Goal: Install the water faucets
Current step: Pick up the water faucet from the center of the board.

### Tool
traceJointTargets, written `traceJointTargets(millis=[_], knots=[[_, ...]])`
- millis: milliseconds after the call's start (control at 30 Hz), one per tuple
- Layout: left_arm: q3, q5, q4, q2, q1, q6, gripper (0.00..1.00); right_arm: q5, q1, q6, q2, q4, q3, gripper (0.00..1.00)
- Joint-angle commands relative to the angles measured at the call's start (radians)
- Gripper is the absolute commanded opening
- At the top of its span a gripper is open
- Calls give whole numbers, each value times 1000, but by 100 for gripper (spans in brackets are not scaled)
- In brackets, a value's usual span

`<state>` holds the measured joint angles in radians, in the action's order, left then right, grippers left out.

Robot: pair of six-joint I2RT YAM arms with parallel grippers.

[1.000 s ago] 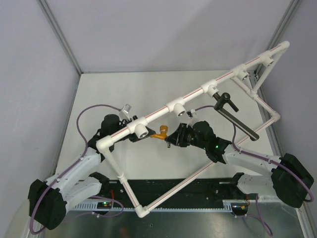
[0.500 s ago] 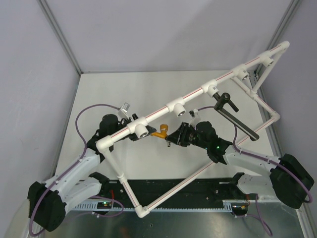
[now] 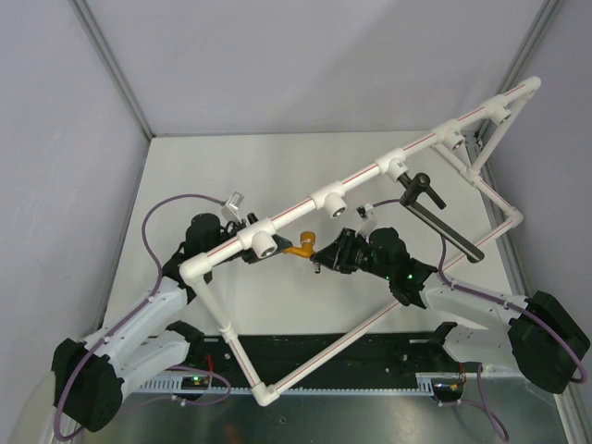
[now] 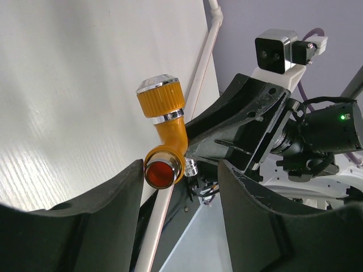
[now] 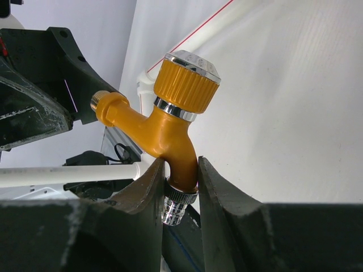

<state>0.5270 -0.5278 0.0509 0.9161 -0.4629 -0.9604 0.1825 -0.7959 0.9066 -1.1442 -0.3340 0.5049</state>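
Note:
My right gripper (image 5: 180, 170) is shut on the spout of the orange-brass tap (image 5: 170, 133), just above its chrome nozzle. The tap's silver-topped knob (image 5: 190, 79) points up and its threaded inlet (image 5: 103, 102) points left. From above, this tap (image 3: 299, 247) hangs beside a white socket (image 3: 265, 242) on the pipe frame, with the right gripper (image 3: 319, 255) to the right of it. My left gripper (image 4: 180, 168) is open. The tap's round inlet (image 4: 160, 173) faces it, just beyond the fingertips and close to the left finger (image 4: 85, 226). The black tap (image 3: 435, 211) hangs from another socket further right.
The white pipe frame (image 3: 370, 176) crosses the table diagonally, with several round sockets along its top bar. A lower bar (image 3: 370, 319) runs beneath the right arm. Grey walls close in the back and sides. A black rail (image 3: 351, 356) lies along the near edge.
The right arm has shifted a little to the right and turned slightly, still holding the orange tap near the socket. The left jaws have widened slightly.

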Motion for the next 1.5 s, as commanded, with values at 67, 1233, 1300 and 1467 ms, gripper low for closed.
traceJointTargets(millis=[67, 1233, 1300, 1467], knots=[[-10, -16, 43, 1, -22, 34, 61, -20, 6, 6, 37, -36, -3, 0], [5, -6, 33, 28, -46, 39, 50, 3, -1, 10, 9, -77, -5, 0], [11, -5, 33, 30, -46, 41, 60, -4, -1, 3, 19, -61, -6, 0], [18, 1, 33, 31, -46, 42, 68, -10, -2, -8, 43, -35, -6, 0]])
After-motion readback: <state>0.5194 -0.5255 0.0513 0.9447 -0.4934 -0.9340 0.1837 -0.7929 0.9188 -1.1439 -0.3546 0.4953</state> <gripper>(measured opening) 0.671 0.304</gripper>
